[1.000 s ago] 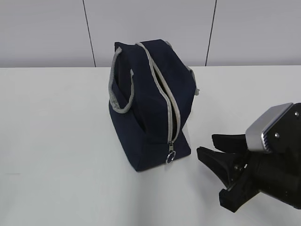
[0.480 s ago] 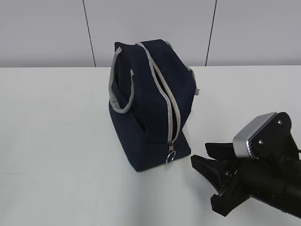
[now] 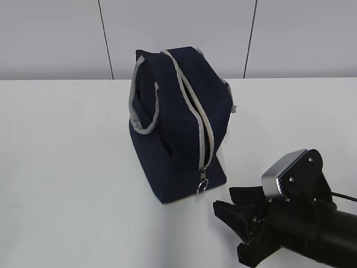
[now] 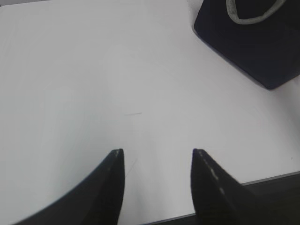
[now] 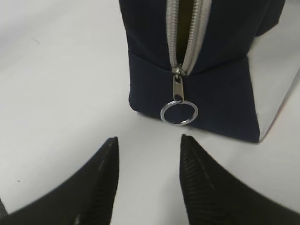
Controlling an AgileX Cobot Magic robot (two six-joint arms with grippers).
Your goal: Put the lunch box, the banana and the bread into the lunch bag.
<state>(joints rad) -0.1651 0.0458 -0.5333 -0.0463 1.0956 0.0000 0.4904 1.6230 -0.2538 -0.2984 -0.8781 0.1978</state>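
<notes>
White table (image 3: 67, 167) before a pale panelled wall (image 3: 50, 39) with dark seams.

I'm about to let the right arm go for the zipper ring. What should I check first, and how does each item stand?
1. Right gripper jaws open and empty: ok.
2. Ring pull in the wrist view, ahead of the jaws: ok.
3. Lunch bag upright on the table: ok.
4. Zipper slider at the lower end, opening parted: ok.
5. Left gripper open, apart from the bag: ok.
6. Lunch box, banana, bread located: cannot tell.

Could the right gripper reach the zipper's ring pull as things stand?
Probably yes. The right gripper is open, with the ring pull hanging just ahead of it at the bag's end, and only bare table between them.
</notes>
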